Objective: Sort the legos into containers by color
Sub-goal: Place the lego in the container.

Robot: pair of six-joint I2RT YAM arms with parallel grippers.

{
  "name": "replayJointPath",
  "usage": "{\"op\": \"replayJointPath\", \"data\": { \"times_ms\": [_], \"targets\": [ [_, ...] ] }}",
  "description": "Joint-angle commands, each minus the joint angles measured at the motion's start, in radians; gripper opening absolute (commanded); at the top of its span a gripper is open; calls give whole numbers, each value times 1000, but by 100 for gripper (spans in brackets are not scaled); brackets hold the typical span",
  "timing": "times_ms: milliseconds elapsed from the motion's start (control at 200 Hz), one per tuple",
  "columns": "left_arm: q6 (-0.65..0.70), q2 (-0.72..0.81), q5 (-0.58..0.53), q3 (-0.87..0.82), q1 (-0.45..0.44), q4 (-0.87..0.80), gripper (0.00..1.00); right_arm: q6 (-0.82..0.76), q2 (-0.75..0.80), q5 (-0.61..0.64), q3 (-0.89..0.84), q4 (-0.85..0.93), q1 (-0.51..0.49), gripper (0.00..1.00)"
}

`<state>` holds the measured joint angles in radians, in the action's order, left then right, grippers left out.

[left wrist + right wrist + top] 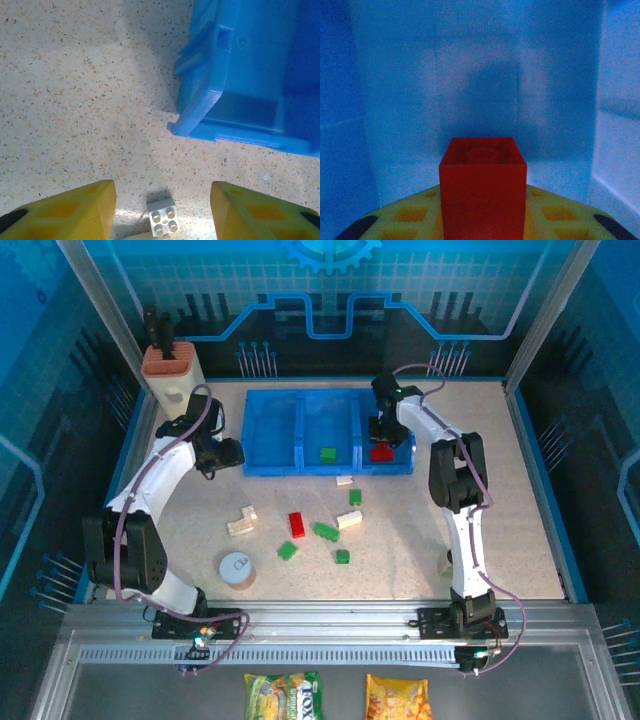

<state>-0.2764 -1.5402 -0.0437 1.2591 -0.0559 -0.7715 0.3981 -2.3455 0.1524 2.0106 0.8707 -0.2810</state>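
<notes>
Right gripper (384,438): jaws opening around a red lego (483,187), which stands upright between them with its top stud facing the wrist camera. It hangs inside the right-hand compartment of the blue tray (270,469), low, with blue walls all round. I can't tell whether the lego touches the floor.

Step looks like placing red. Next move probably calls for a straight lift clear of the walls.

Left gripper (161,194): jaws released, holding nothing. It sits over the counter (520,500) just beside the tray's near left corner. A cream lego (163,218) lies on the counter between the jaws, touching neither, so likely the next pick: lower and close.

The middle compartment holds one green lego (328,454).

Loose on the counter are another red lego (297,525), green ones (326,531) and cream ones (349,520), so sorting looks early on.
</notes>
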Motion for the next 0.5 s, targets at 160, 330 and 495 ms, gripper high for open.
{"op": "replayJointPath", "data": {
  "times_ms": [160, 330, 495],
  "targets": [
    [25, -8, 19, -6, 8, 3, 54, -14, 14, 9, 21, 22, -1, 43],
    [25, -7, 22, -7, 7, 1, 54, -15, 71, 20, 19, 41, -10, 45],
    [23, -8, 25, -6, -1, 0, 54, -9, 130, 32, -6, 54, -29, 46]
  ]
}}
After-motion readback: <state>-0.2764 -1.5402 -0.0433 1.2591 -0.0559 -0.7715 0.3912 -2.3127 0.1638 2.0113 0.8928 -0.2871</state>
